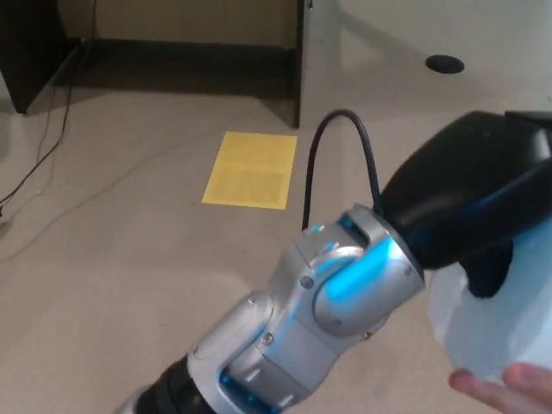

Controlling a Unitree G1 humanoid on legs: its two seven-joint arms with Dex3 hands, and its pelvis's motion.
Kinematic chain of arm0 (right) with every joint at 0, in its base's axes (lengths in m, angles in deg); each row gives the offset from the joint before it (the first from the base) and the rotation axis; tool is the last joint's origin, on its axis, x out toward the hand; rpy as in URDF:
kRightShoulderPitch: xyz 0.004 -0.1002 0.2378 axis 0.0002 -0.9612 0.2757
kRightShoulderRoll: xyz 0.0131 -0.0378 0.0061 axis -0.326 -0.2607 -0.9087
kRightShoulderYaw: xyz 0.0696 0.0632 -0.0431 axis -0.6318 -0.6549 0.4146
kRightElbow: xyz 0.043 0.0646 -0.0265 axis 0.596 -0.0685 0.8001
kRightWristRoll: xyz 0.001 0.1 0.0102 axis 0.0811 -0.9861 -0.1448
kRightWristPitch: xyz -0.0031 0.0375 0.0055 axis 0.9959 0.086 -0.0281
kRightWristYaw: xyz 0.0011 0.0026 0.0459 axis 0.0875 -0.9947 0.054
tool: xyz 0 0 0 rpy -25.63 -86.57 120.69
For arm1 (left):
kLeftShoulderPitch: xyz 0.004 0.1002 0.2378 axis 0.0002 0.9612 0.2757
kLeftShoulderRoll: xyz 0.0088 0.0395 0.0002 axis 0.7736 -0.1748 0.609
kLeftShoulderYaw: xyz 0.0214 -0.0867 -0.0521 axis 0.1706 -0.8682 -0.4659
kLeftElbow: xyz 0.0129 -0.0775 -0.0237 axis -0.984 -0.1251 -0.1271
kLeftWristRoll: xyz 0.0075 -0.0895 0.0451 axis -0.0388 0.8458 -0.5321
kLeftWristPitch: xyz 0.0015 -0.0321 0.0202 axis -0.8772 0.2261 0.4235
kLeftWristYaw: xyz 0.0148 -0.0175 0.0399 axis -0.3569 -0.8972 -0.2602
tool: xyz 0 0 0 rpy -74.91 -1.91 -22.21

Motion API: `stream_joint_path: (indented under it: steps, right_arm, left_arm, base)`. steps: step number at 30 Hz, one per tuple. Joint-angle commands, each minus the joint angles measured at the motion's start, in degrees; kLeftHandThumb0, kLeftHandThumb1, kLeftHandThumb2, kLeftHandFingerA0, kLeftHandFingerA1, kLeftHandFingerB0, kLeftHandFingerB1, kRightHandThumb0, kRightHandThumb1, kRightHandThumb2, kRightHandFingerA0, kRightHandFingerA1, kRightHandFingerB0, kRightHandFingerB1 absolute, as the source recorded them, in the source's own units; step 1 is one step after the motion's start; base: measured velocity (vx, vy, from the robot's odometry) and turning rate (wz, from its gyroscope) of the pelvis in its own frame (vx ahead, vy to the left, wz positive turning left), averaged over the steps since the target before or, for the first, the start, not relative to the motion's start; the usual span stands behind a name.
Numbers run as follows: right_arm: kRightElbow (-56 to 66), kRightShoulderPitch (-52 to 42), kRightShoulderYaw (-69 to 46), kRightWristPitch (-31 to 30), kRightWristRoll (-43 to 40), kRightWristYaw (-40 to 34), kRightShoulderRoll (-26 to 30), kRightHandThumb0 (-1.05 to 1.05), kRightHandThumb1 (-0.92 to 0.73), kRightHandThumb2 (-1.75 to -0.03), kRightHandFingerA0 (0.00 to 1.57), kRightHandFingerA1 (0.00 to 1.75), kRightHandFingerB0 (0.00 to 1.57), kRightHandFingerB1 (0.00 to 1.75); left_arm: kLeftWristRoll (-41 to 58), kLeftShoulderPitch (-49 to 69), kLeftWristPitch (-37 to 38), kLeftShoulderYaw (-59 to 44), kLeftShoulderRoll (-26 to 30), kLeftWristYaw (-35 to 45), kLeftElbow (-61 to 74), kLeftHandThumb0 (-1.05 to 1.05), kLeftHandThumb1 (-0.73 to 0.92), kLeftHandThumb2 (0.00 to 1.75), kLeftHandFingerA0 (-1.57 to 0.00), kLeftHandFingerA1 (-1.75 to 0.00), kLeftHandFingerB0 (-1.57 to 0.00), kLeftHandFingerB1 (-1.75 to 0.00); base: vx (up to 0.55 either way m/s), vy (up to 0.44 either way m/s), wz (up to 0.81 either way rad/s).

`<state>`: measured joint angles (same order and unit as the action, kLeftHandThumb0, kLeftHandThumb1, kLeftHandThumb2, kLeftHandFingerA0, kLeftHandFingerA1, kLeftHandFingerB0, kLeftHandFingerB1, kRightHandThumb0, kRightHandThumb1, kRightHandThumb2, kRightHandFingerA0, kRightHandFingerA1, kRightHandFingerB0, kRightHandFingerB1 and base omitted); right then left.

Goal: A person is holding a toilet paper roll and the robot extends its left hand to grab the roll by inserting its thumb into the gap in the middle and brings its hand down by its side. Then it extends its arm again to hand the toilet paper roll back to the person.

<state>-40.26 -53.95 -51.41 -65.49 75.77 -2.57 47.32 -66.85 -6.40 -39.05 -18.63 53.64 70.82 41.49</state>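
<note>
One yellow sheet (251, 170) lies on the floor at left; one left hand (479, 203) reaches right, clamped on one toilet paper roll (500, 323) at the lower right edge, with a person's fingertips (509, 385) touching beneath it

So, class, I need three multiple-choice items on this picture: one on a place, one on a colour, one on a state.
1. Where does the toilet paper roll sit in the picture?
A lower right
B upper left
C top centre

2. What colour is the sheet on the floor?
A green
B yellow
C red

3. What is the left hand doing?
A hanging open
B shut on the roll
C resting on the floor

Key: 1 A, the roll is at the right edge, low. 2 B, the sheet is plainly yellow. 3 B, the black hand grips the roll, a person's fingertips just below.
</note>
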Motion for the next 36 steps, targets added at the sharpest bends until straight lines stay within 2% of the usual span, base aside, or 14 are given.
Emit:
stream_joint_path:
  steps: [1,2,3,5,8,10,13,14,21,22,23,28,29,36]
  right_arm:
    - [-0.1,0.2,0.2,0.1,0.3,0.4,0.3,-0.35,-0.67,-0.60,0.67,0.56,0.49,0.42]
    - [-0.1,0.2,0.2,0.0,0.2,0.4,0.3,-0.35,-0.67,-0.60,0.67,0.56,0.49,0.42]
    - [-0.1,0.2,0.2,0.0,0.2,0.4,0.3,-0.35,-0.67,-0.60,0.67,0.56,0.49,0.42]
    - [0.0,0.3,0.1,0.3,0.1,0.5,0.4,-0.36,-0.67,-0.60,0.67,0.57,0.50,0.42]
    - [-0.1,0.8,0.1,-0.1,0.1,0.5,0.4,-0.36,-0.67,-0.60,0.68,0.57,0.50,0.41]
    - [0.0,1.3,0.0,-0.4,0.1,0.4,0.4,-0.37,-0.66,-0.60,0.69,0.57,0.51,0.42]
    - [-0.1,1.8,-0.3,-0.5,-0.3,0.8,0.5,-0.37,-0.66,-0.60,0.68,0.59,0.51,0.42]
    - [-0.2,1.8,-0.3,-0.6,-0.1,0.8,0.5,-0.38,-0.66,-0.60,0.69,0.60,0.52,0.42]
    - [-0.3,2.0,0.4,0.0,0.5,0.4,0.7,-0.36,-0.66,-0.60,0.71,0.67,0.51,0.43]
    - [-0.3,2.0,0.4,-0.1,0.5,0.5,0.7,-0.41,-0.53,-0.85,0.67,0.73,0.44,0.56]
    - [-0.4,2.1,0.6,-0.1,0.6,0.6,0.7,-0.35,-0.67,-0.60,0.69,0.65,0.50,0.43]
    - [-0.5,2.3,0.8,0.1,0.6,1.0,0.9,-0.36,-0.66,-0.60,0.68,0.60,0.50,0.44]
    - [-0.5,2.5,0.9,-0.1,0.7,0.9,1.0,-0.36,-0.66,-0.60,0.68,0.62,0.52,0.44]
    - [-0.4,3.3,1.5,-0.4,0.9,0.7,1.1,-0.35,-0.66,-0.60,0.67,0.61,0.52,0.44]
  left_arm:
    - [-3.9,3.6,-2.3,2.0,-0.5,1.2,2.2,-0.20,0.67,0.60,-0.89,-1.15,-0.76,-0.46]
    - [-4.1,4.4,-1.7,2.1,-0.7,0.3,2.4,-0.20,0.67,0.60,-0.89,-1.15,-0.76,-0.46]
    - [-4.8,5.0,-2.9,2.2,-0.4,1.2,3.3,-0.41,0.50,0.73,-0.54,-0.57,-0.32,-0.42]
    - [-6.2,6.2,-4.5,2.2,-0.4,1.5,4.2,-0.50,0.47,0.54,-0.14,-0.34,-0.04,-0.25]
    - [-5.2,6.9,-5.9,0.6,0.0,2.9,5.2,-0.62,0.38,0.76,0.00,-0.13,0.00,-0.11]
    - [-4.5,6.1,-5.3,-1.1,1.6,4.4,5.6,-0.72,0.45,0.78,0.00,0.00,0.00,0.00]
    - [-2.8,5.6,-4.9,-3.7,3.0,6.0,6.3,-0.76,0.46,0.81,0.00,-0.02,0.00,0.00]
    - [-2.7,5.4,-5.1,-4.3,3.4,6.6,6.7,-0.79,0.47,0.55,0.00,0.00,0.00,0.00]
    - [2.5,3.7,-8.6,-11.0,5.9,13.1,10.3,-0.85,0.43,0.57,0.00,0.00,0.00,0.00]
    - [3.0,3.2,-9.0,-11.8,6.6,14.0,10.7,-0.84,0.44,0.57,0.00,0.00,0.00,0.00]
    - [4.0,2.6,-9.7,-13.1,7.5,15.2,11.2,-0.84,0.43,0.57,0.00,0.00,0.00,0.00]
    - [10.6,0.7,-9.9,-19.9,11.3,19.0,11.6,-0.79,0.42,0.56,0.00,0.00,0.00,0.00]
    - [12.2,0.0,-9.8,-21.7,12.7,20.1,11.4,-0.69,0.41,0.80,0.00,0.00,0.00,0.00]
    - [22.3,-3.9,-12.5,-31.9,20.5,26.9,10.8,-0.61,0.37,0.77,0.00,-0.06,0.00,-0.04]
  base:
    - [0.00,0.000,0.00]
    - [0.00,0.000,0.00]
    - [0.00,0.000,0.00]
    - [0.00,0.000,0.00]
    - [0.00,0.000,0.00]
    - [0.00,0.000,0.00]
    - [0.00,0.000,0.00]
    - [0.00,0.000,0.00]
    - [0.00,0.000,0.00]
    - [0.00,0.000,0.00]
    - [0.00,0.000,0.00]
    - [0.00,0.000,0.00]
    - [0.00,0.000,0.00]
    - [0.00,0.000,0.00]
